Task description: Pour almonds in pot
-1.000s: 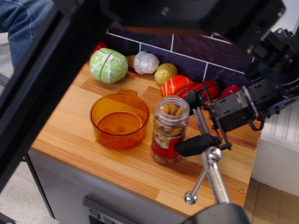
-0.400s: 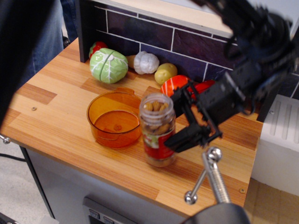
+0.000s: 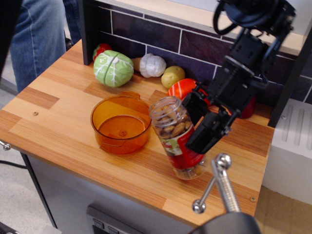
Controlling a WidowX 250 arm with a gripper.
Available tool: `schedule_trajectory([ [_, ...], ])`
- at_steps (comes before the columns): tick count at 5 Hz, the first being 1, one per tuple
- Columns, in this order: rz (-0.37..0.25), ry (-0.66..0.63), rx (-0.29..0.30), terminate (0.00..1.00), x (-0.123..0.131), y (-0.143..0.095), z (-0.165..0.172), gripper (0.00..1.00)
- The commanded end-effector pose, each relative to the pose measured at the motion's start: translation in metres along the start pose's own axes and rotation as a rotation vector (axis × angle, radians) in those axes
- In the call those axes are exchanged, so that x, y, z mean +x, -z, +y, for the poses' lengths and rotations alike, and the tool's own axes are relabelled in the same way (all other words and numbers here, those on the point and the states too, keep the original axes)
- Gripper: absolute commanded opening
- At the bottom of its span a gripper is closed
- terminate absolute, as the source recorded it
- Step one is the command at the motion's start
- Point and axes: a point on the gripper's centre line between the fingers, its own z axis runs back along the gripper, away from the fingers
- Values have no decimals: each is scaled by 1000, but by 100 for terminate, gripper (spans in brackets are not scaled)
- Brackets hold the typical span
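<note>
My black pincer (image 3: pixel 197 127) was pinching the clear cylindrical jar (image 3: pixel 176 137) with the red label, its 2 fingers closed on the jar's sides around the label. The jar leaned away from my pincer, its open mouth tipped up and to the left toward the round translucent orange plastic pot (image 3: pixel 120 125), which stood just beside that mouth on the wooden counter (image 3: pixel 58 122). The small brown almonds (image 3: pixel 170 126) all sat inside the jar; I saw 0 in the pot, whose floor looked bare. The jar's base seemed at or just above the wood; I could not tell which. By my judgement the grasp was done and the tilt only begun, so the pour itself remained: carrying the mouth over the pot's rim and tipping further until the nuts slid out
</note>
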Motion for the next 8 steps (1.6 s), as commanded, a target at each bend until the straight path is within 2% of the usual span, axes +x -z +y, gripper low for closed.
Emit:
schedule_trajectory([
  [1,-347,146,-183,0,-21,-52,-8,0],
  [2,-458,184,-280,0,-27,-61,-1,0],
  [4,-624,279,-335,0,-43,-78,17,0],
  [5,-688,303,-253,0,-43,-79,19,0],
  [6,-744,326,-272,0,-45,-84,18,0],
  [7,-777,316,-276,0,-44,-80,21,0],
  [8,-816,304,-255,0,-40,-73,27,0],
])
